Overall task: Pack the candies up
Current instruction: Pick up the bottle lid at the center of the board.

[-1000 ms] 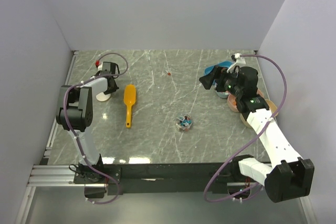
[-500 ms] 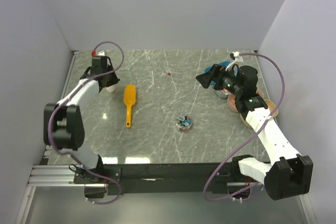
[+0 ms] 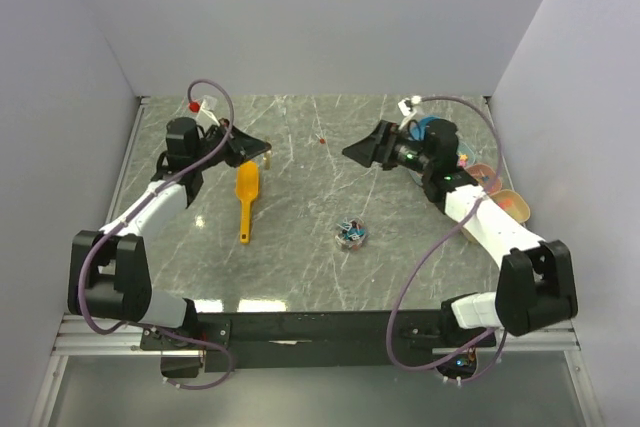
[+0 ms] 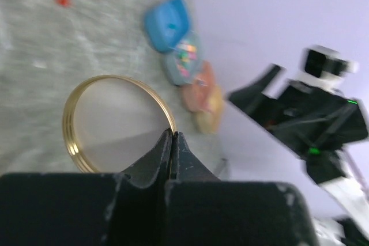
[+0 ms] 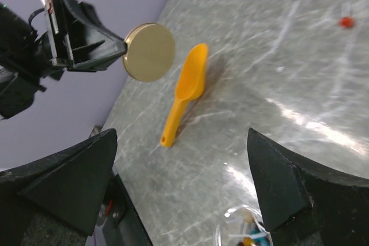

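The candies [image 3: 350, 235] are tiny blue and dark wrapped sweets in a small clear jar on the table's middle front. They also show at the bottom of the right wrist view [image 5: 251, 235]. My left gripper [image 3: 252, 146] is shut on the rim of a round gold lid [image 3: 264, 151] and holds it on edge above the table's far left. The left wrist view shows the gripper [image 4: 173, 136] pinching the lid [image 4: 115, 125]. My right gripper [image 3: 362, 150] is open and empty, raised over the far middle and pointing left. Its view [image 5: 181, 136] shows the lid [image 5: 150, 52].
An orange scoop [image 3: 246, 197] lies at left, below the lid. A single red sweet [image 3: 322, 141] lies far middle. A blue container [image 3: 430, 127] and bowls of pastel and orange sweets [image 3: 508, 205] stand along the right edge.
My left gripper has lifted the gold lid off the far-left table and swung it right, on edge. My right gripper has moved left, away from the bowls, towards the middle.
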You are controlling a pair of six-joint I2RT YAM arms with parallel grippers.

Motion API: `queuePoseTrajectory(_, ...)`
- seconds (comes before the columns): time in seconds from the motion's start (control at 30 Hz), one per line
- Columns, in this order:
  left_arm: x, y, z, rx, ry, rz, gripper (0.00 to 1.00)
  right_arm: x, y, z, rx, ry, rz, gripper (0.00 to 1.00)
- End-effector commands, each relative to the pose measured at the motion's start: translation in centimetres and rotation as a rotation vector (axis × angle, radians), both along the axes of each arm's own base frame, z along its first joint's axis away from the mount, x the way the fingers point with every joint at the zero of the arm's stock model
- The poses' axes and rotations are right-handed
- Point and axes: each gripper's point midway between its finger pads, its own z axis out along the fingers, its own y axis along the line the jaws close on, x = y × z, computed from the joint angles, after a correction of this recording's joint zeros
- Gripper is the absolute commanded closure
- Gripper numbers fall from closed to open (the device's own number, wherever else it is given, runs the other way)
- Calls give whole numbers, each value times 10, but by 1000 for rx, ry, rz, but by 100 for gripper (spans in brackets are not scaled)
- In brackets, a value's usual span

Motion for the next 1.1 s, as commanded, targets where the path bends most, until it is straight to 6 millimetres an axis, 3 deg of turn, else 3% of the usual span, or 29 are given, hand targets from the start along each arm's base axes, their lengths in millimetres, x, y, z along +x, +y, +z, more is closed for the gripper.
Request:
queuePoseTrajectory(0.0,-29,-30,62,-228,-110,-147,99,-2,40,36,51,-127,100,0)
queuePoseTrajectory(0.07,-35,-36,72,-307,-114,-164,99,1,56,31,59,-135,126,0)
queuePoseTrajectory(0.13,-42,-41,82,-374,-119,-182,99,-2,75,41,98,-161,177,1)
queuePoseTrajectory(0.17,-44,-42,85,-391,-119,-185,99,-1,83,33,101,-145,198,1)
queuePoseTrajectory(0.37,-51,-41,95,-496,-113,-141,99,3,109,48,143,-198,253,0)
queuePoseTrajectory(0.57,-58,-40,100,-603,-75,-128,99,0,124,54,174,-223,298,0)
queuePoseTrajectory(1.07,-58,-45,90,-584,-30,-111,99,-11,140,50,165,-233,353,0)
